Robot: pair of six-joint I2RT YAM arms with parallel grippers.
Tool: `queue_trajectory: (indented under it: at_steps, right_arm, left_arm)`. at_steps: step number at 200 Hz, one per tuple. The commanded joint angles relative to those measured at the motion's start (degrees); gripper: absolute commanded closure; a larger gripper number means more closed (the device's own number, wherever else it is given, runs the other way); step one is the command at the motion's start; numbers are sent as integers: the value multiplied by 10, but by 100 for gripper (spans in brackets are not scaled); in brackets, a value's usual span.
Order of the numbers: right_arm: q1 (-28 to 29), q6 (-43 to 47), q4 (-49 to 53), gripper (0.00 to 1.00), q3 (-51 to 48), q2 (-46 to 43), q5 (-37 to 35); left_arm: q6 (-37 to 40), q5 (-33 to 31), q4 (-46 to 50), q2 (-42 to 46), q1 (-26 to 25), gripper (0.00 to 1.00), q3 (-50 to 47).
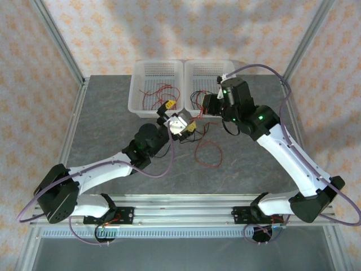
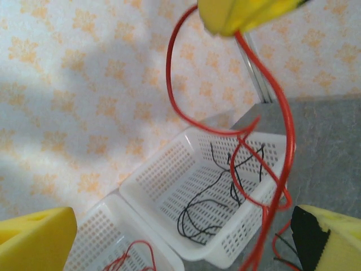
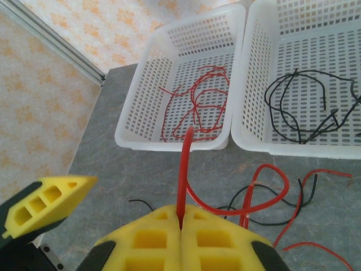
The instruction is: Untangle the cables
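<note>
The right gripper [image 3: 181, 217] has its yellow fingers pressed together on a red cable [image 3: 183, 169], which comes out of the seam between them; the cable arches out toward the left basket [image 3: 138, 121] and bends back down; the same stretch then goes to the right and curves into a loop above the table [image 1: 113, 130].

In the left wrist view this cable hangs from the right gripper's fingers, its long axis top to bottom; it bows out to the left, then drops in a loop between the left gripper's fingers, closer to the right-hand finger [image 2: 330, 240]; I cannot tell whether it touches that pad.

The left gripper [image 1: 179, 118] stands wide, holding nothing, just near of the seam between the two baskets.

More red and black cables [image 3: 304, 186] lie mixed on the table just near of the right basket [image 3: 254, 73]; from above, a red loop [image 1: 208, 153] lies nearer the arms, well apart from the baskets.

The left basket holds red cables [image 3: 197, 104], loosely coiled, their run mostly near to far; the right basket holds black cables [image 3: 296, 76] in open loops, spread more left to right; the baskets sit side by side at the far edge of the table, touching.
</note>
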State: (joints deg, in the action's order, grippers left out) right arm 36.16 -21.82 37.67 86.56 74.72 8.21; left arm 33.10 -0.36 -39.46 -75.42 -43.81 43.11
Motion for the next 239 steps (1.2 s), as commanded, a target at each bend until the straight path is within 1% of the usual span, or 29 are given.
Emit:
queue_trajectory:
  at_steps: [1, 27, 50, 84, 110, 132, 155, 163, 168, 171, 175, 176, 177, 179, 181, 198, 216, 226, 239]
  right_arm:
    - [-2, -8, -22, 100, -9, -15, 7]
    - [-2, -10, -26, 100, -11, -15, 7]
    - [-2, -10, -27, 100, -7, -15, 5]
    - [-2, -10, -25, 100, 2, -16, 6]
    - [-2, -14, -27, 100, 0, -22, 9]
    - [-2, -16, -29, 100, -4, -29, 10]
    - [-2, -20, -28, 100, -10, -37, 5]
    - [-2, -21, -29, 100, -12, -40, 4]
    - [-2, -22, -29, 100, -13, -43, 1]
    - [-2, -22, -30, 100, -14, -43, 1]
    - [-2, -22, -30, 100, -15, -46, -1]
    - [-2, -23, -30, 100, -15, -46, -1]
    - [-2, -23, -30, 100, -15, -47, -2]
    - [-2, -23, -30, 100, -16, -47, -3]
    - [-2, -24, -30, 100, -16, -48, -5]
    - [-2, -27, -30, 100, -25, -57, -19]
    - [-2, -34, -35, 100, -45, -68, -51]
    - [-2, -42, -36, 100, -61, -68, -78]
    - [-2, -51, -41, 100, -86, -67, -112]
  left_arm:
    - [21, 43, -18, -18, 4, 3, 30]
    - [8, 73, -1, -29, 4, 11, 36]
    - [4, 81, 18, -32, 4, 16, 36]
    - [17, 56, 29, -50, 7, 23, 40]
    - [14, 47, 17, -75, 23, 30, 51]
    - [5, 55, -4, -94, 35, 38, 59]
    - [4, 65, 9, -116, 38, 48, 80]
    - [3, 67, 14, -124, 38, 55, 86]
    - [1, 68, 17, -128, 38, 62, 90]
    - [1, 68, 18, -130, 38, 68, 91]
    - [-1, 66, 19, -133, 38, 86, 93]
    - [-1, 65, 19, -134, 38, 88, 93]
    - [-2, 64, 19, -134, 38, 92, 94]
    - [-4, 61, 17, -135, 38, 97, 95]
    - [-6, 59, 15, -136, 39, 100, 95]
    - [-14, 47, 4, -130, 38, 100, 87]
    - [-25, 24, -9, -107, 38, 100, 71]
    - [-31, 5, 2, -90, 37, 100, 69]
    - [-36, -19, 41, -65, 31, 100, 72]
